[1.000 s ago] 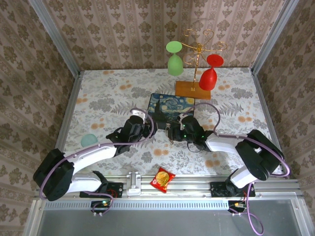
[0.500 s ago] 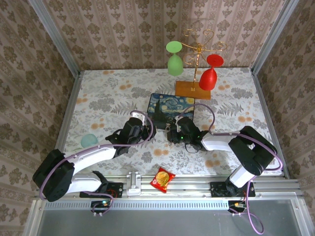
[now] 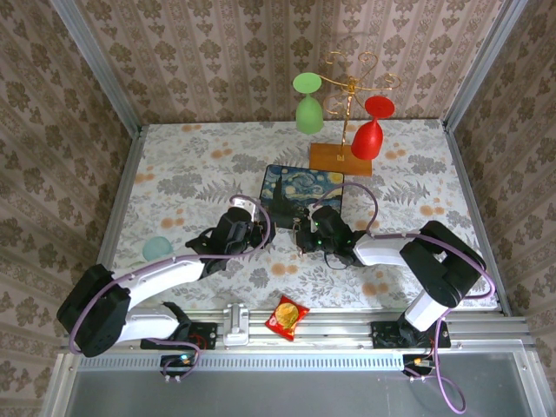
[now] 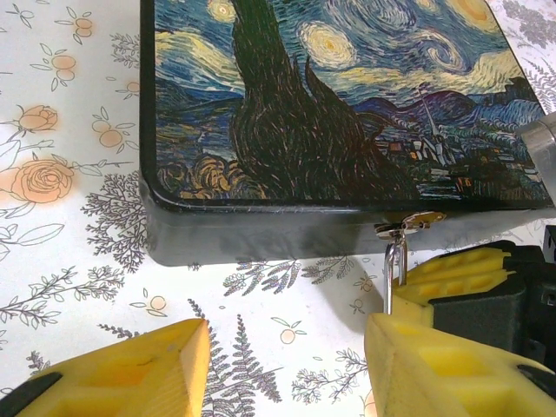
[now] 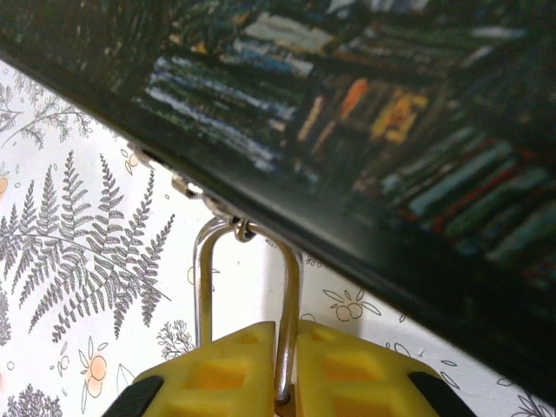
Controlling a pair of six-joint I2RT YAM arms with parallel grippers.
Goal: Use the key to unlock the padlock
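Floral desk [image 4: 69, 261]: right gripper [image 5: 287, 356] clamped on padlock [image 5: 201, 278], its long axis running up-frame to Starry Night box [image 4: 304, 104] edge; left gripper [image 4: 287, 365] open, empty, padlock right of its gap.

Right wrist: padlock [image 5: 289, 304] body is hidden down between the pinched fingers of the right hand [image 5: 287, 352], with only the shackle legs clear. Box [image 5: 365, 113] is blurred and runs off frame. Left wrist: padlock body sits behind the right hand, box is cut off top and right, and left hand [image 4: 285, 360] fingers are cut off at the bottom. Top view: padlock too small to tell.
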